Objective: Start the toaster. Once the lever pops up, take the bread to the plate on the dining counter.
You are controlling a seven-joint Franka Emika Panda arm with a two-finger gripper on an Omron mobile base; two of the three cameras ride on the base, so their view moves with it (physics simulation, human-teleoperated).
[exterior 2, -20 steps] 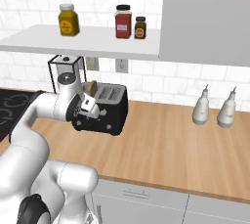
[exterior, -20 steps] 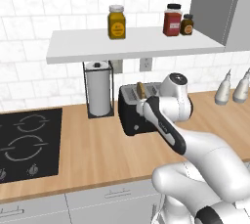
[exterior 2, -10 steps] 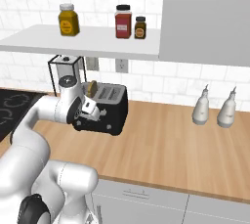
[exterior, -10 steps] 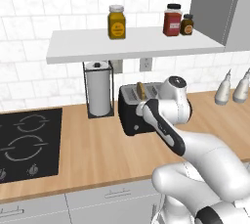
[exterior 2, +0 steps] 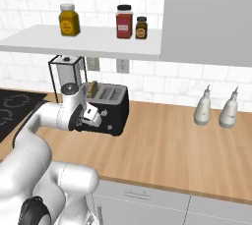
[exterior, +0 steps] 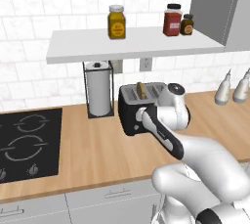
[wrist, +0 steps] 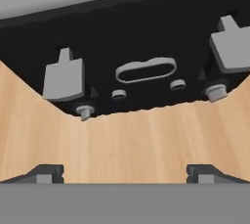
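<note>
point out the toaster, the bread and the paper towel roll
toaster (exterior: 133, 120): left base view, on its black front face.
bread (exterior: 141, 89): left base view, on the slice's edge sticking out of a slot.
paper towel roll (exterior: 99, 91): left base view, on the roll's white side.

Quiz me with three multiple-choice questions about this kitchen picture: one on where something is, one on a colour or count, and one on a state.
1. Where does the paper towel roll stand?
A. Left of the toaster, under the shelf
B. On the shelf
C. On the cooktop

2. How many jars are on the shelf?
A. One
B. Three
C. Five

3. How is the gripper set?
A. Shut on the bread
B. Shut on a bottle
C. Open, facing the toaster's front

Answers:
1. A: the roll sits in its wire holder on the counter beside the toaster.
2. B: a yellow jar, a red jar and a small brown jar.
3. C: in the hand view the fingertips stand wide apart with nothing between them.
</note>
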